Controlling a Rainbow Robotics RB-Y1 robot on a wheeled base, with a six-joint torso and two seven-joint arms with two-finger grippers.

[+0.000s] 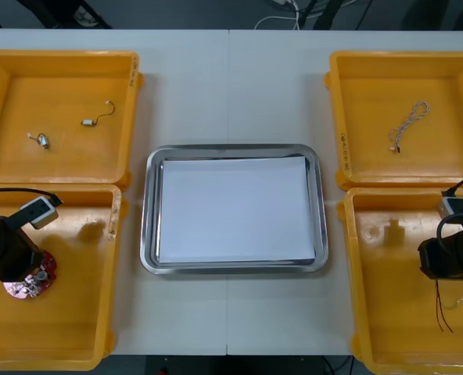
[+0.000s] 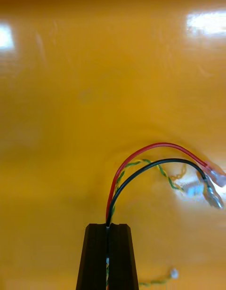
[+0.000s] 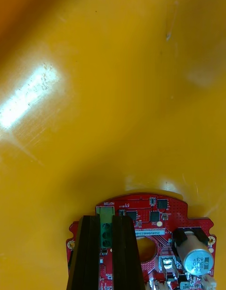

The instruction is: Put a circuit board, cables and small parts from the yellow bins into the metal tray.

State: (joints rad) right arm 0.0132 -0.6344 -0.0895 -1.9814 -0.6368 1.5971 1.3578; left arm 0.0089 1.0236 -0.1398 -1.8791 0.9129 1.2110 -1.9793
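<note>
The left gripper (image 3: 106, 224) is seen low in the near yellow plastic bin on the left (image 1: 67, 328), its black fingers clenched on the green terminal block at the edge of a round red circuit board (image 3: 155, 214), which lies on that bin's floor. The right gripper (image 2: 108, 226) is held inside the near yellow plastic bin on the right (image 1: 388, 312), its fingers pressed almost together on a thin cable bundle (image 2: 150, 151) of one red, one black and one twisted yellow-green wire, which arcs out from the fingertips over the bin floor. The shiny rectangular metal tray (image 1: 149, 211), white inside, is set between the bins on the light table (image 1: 227, 86). Small metal parts (image 1: 88, 122) are scattered in the far left bin (image 1: 28, 86), and a twisted white cable (image 1: 407, 125) lies in the far right bin (image 1: 388, 86).
</note>
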